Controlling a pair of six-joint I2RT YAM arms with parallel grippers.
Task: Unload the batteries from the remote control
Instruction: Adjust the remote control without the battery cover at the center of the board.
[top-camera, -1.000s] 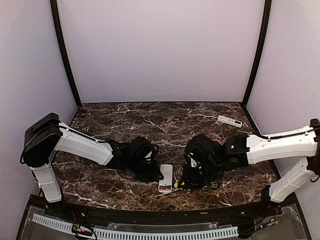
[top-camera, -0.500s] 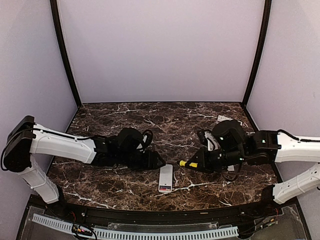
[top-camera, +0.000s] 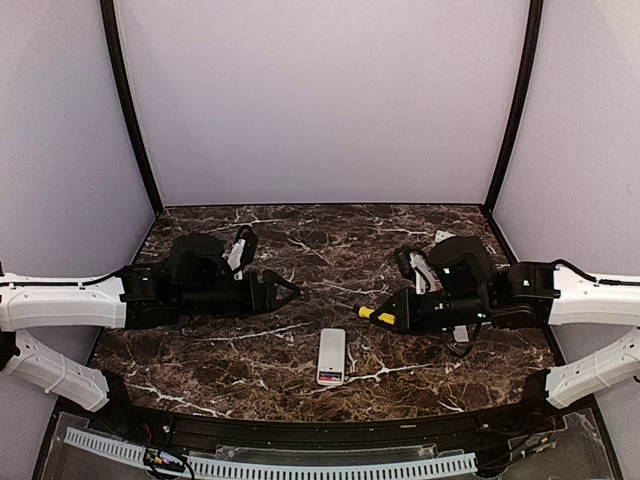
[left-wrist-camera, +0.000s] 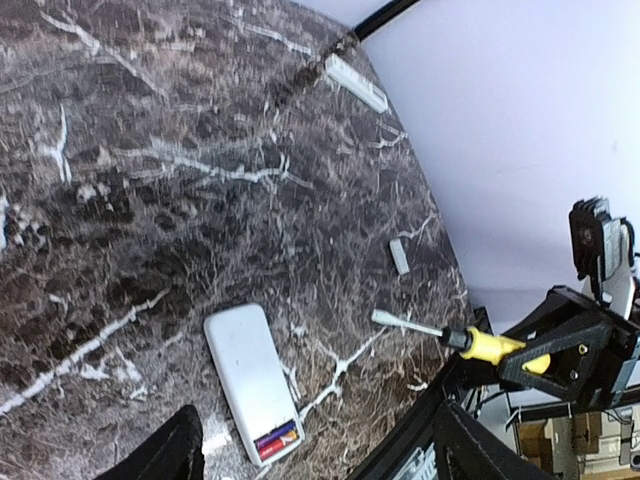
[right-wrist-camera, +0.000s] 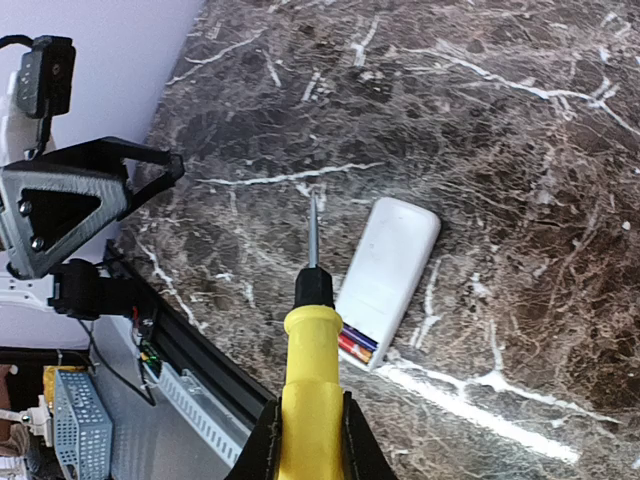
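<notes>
Right gripper (top-camera: 388, 317) is clamped on the yellow plastic handle of a screwdriver (top-camera: 375, 316), whose thin metal shaft points left toward the other arm. Left gripper (top-camera: 286, 289) has its black fingers spread wide with nothing between them, hanging above the table (top-camera: 330, 250) and apart from everything on it.

Between and just nearer than the two grippers lies the remote (top-camera: 331, 356), a smooth white slab with rounded corners. Its long axis runs near to far, tilted slightly, and its open end faces the near edge. The batteries (top-camera: 328, 378) sit in that open end, touched by neither gripper. From above they are only a small red fleck.

On the right wrist camera the batteries (right-wrist-camera: 356, 345) show as narrow red and blue stripes running across the remote's width, and the screwdriver tip hangs just beside the remote's long left edge; whether it touches the table cannot be told. On the left wrist camera the same stripes (left-wrist-camera: 277, 438) show at the remote's near end.

That camera also shows a small flat white cover (left-wrist-camera: 399, 256) lying on the table beyond the screwdriver tip, and a long white strip (left-wrist-camera: 355, 82) at the far edge. Dark brown marble with white veins makes up the tabletop
</notes>
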